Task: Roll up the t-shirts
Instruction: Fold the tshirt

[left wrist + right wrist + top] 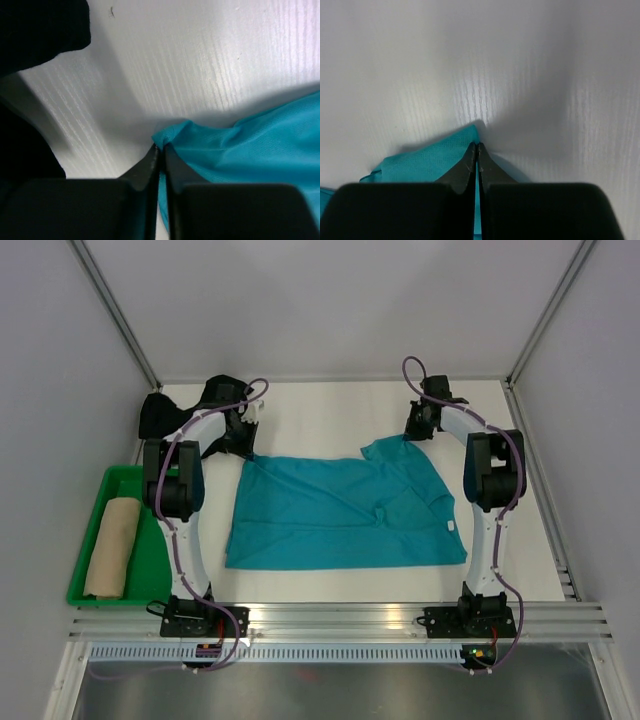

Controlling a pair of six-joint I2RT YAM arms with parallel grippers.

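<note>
"Fingers of the left gripper — how are they found?"

"Pressed together, with a corner of the teal t-shirt pinched between their tips. The cloth is bunched up right at the pinch, and the white table is seen beyond it."

"And the right gripper?"

"Its fingers are likewise clenched, and teal fabric is caught between them. A pointed corner is seen at the tips, and a thin line of teal shows in the slit lower down."

"Where is the teal t-shirt laid?"

"In the overhead view it is spread across the middle of the table, between the two arms. Its far left corner is held by the left gripper and its far right corner by the right gripper. The left half is laid smooth, while some folds are seen on the right half."

"Are other shirts to be seen?"

"The black t-shirt is heaped at the far left corner of the table, just behind the left gripper — it is also seen as a dark mass at the upper left of the left wrist view. The tan t-shirt is rolled into a cylinder and laid lengthwise in the green tray, which is set at the left edge of the table, beside the left arm."
</note>
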